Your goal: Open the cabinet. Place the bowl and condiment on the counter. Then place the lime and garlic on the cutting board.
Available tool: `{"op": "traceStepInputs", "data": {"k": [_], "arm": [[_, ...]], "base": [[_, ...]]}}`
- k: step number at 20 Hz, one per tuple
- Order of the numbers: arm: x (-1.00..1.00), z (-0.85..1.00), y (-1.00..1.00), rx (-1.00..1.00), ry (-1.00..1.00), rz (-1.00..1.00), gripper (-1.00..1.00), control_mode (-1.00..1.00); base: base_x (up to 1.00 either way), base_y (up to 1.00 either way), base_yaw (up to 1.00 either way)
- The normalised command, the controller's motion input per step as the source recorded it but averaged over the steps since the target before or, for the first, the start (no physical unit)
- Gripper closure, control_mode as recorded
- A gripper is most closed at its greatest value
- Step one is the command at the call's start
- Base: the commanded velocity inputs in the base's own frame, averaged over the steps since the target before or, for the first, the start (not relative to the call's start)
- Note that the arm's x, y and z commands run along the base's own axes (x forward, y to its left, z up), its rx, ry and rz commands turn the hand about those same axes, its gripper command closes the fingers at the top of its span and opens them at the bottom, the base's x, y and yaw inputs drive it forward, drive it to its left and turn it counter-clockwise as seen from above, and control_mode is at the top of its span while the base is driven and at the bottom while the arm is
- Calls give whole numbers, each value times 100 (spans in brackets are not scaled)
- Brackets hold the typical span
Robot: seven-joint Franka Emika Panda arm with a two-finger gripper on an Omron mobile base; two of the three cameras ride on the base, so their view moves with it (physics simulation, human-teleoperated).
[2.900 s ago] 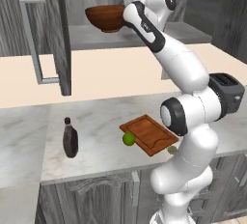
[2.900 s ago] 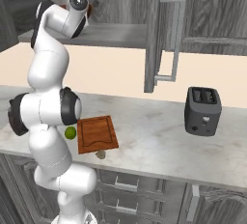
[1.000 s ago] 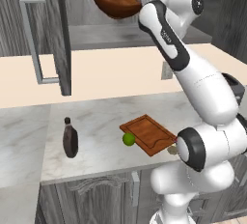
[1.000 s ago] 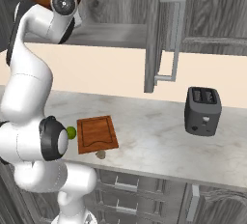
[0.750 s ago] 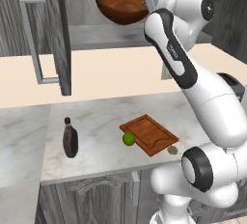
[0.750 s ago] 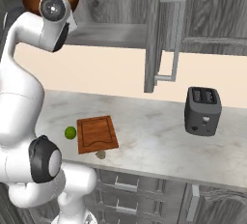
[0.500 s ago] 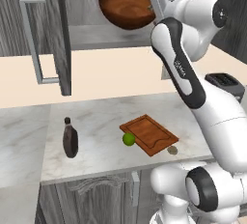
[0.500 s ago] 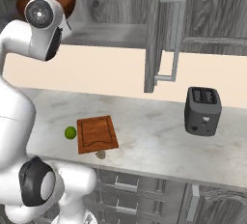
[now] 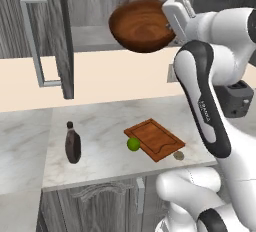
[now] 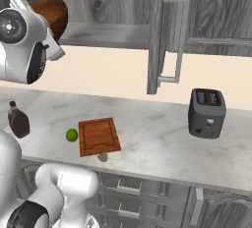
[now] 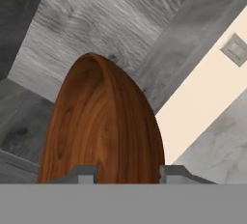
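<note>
While the cabinet (image 9: 55, 31) stands open, the gripper (image 9: 167, 23) is closed on the rim of the tilted bowl (image 9: 142, 25), holding it high above the counter (image 9: 105, 126). On the counter, the condiment (image 9: 73, 143) stands left; the lime (image 9: 133, 144) touches the cutting board (image 9: 155, 138), the garlic (image 9: 178, 155) by its near corner

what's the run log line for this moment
phase: carrying bowl | end effector: shut on bowl, raised | condiment: on counter | lime: beside cutting board
</note>
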Motion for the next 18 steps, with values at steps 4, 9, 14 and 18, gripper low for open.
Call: {"op": "traceStepInputs", "data": {"k": [4, 9, 14, 18], "arm": [[-31, -60, 0, -10, 0, 4, 100, -100], [-6, -64, 0, -9, 7, 3, 100, -100], [15, -63, 0, -7, 14, 2, 100, -100], [64, -44, 0, -1, 11, -2, 100, -100]], "base": [[0, 0, 0], [0, 0, 0], [0, 0, 0], [0, 0, 0]]}}
